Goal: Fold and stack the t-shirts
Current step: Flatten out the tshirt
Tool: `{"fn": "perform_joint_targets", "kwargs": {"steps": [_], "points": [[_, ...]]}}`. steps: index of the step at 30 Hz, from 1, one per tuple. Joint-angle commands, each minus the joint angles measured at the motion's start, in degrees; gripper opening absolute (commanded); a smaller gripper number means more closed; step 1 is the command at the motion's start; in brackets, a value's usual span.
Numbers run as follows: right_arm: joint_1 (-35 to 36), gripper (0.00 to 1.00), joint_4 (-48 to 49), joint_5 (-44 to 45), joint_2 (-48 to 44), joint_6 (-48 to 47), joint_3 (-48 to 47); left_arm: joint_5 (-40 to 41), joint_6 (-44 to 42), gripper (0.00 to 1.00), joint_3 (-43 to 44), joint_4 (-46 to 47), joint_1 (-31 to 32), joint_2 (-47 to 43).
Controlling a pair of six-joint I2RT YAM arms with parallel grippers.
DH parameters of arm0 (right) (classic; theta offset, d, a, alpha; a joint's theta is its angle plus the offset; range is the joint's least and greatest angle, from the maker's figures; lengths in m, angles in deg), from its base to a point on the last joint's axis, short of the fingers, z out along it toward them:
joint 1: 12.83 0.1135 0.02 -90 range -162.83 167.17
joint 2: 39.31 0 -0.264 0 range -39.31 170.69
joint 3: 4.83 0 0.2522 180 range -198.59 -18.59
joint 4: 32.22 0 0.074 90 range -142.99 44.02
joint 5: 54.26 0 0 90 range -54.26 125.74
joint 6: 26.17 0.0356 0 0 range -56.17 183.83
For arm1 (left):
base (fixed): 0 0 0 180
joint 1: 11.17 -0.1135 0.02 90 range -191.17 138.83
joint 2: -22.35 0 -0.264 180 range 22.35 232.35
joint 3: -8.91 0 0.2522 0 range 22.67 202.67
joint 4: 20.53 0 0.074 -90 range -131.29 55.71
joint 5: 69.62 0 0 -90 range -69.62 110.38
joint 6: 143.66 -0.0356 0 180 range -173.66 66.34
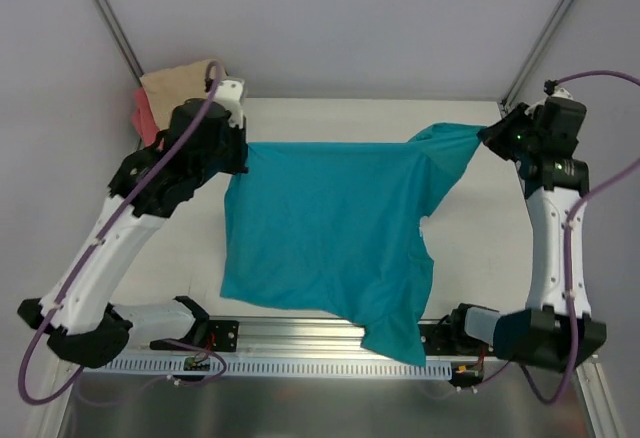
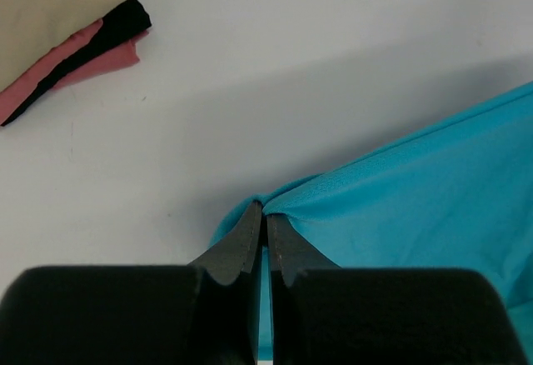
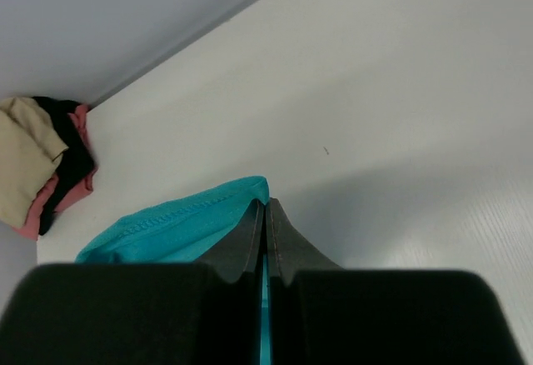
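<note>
The teal t-shirt (image 1: 330, 228) hangs stretched between both arms above the white table (image 1: 470, 258), its lower edge drooping over the near rail. My left gripper (image 1: 243, 153) is shut on its left top corner; the left wrist view shows teal cloth (image 2: 416, 207) pinched at that gripper's tips (image 2: 265, 209). My right gripper (image 1: 487, 135) is shut on the right top corner, a hemmed edge of the teal t-shirt (image 3: 175, 227) caught at the gripper's tips (image 3: 266, 202). A tan-beige t-shirt (image 1: 180, 80) lies on a coral-pink t-shirt (image 1: 145, 118) at the back left corner.
Dark fabric (image 2: 117, 27) shows between the tan and pink layers of the pile. Grey walls and slanted frame posts (image 1: 110, 18) enclose the table. A metal rail (image 1: 300, 343) runs along the near edge between the arm bases.
</note>
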Motion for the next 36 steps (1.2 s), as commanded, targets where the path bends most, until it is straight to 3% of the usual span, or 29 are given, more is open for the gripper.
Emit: {"fn": "perform_joint_targets", "kwargs": {"steps": [1,11,20,21,22,23,24,25,26,30,36], "points": [[-0.37,0.0,14.42,3.09,10.17,-0.9,-0.59,5.98,-3.48,0.0,-2.06,7.77,-0.74,5.05],[-0.46,0.0,25.68,-6.14,42.61,2.97,-16.66,7.48,-7.52,0.0,-6.63,20.43,-7.68,20.9],[-0.2,0.0,27.96,-10.01,60.14,4.55,-35.82,13.61,-13.06,0.0,-5.32,30.44,-11.29,32.31],[-0.2,0.03,29.8,-10.27,61.19,4.55,-36.28,15.9,-12.8,0.07,-4.62,30.89,-11.29,33.37],[-0.11,0.23,30.6,-10.1,61.2,4.64,-36.37,18.62,-12.54,0.22,-3.83,31.33,-11.29,33.99],[0.24,0.78,31.22,-9.93,60.85,3.94,-36.11,24.56,-12.1,0.77,-3.47,33.34,-11.29,34.35],[0.41,0.93,32.44,-8.44,60.15,3.15,-35.06,27.84,-12.1,0.98,-4.16,35.36,-11.21,33.66],[0.5,0.99,31.84,-8.17,58.76,2.27,-34.96,30.13,-11.23,0.99,-5.3,37.73,-11.2,32.87],[0.59,0.99,31.49,-8.34,57.96,0.96,-34.79,31.72,-11.13,0.99,-8.1,42.8,-11.29,30.51],[0.68,0.99,29.3,-8.78,50.15,-1.68,-26.3,32.44,-13.85,0.99,-13.3,47.94,-11.12,25.22],[1.38,0.99,27.37,-8.35,33.71,-2.57,-12.75,21.49,-9.14,0.99,-19.98,38.66,-11.03,17.57]]}}
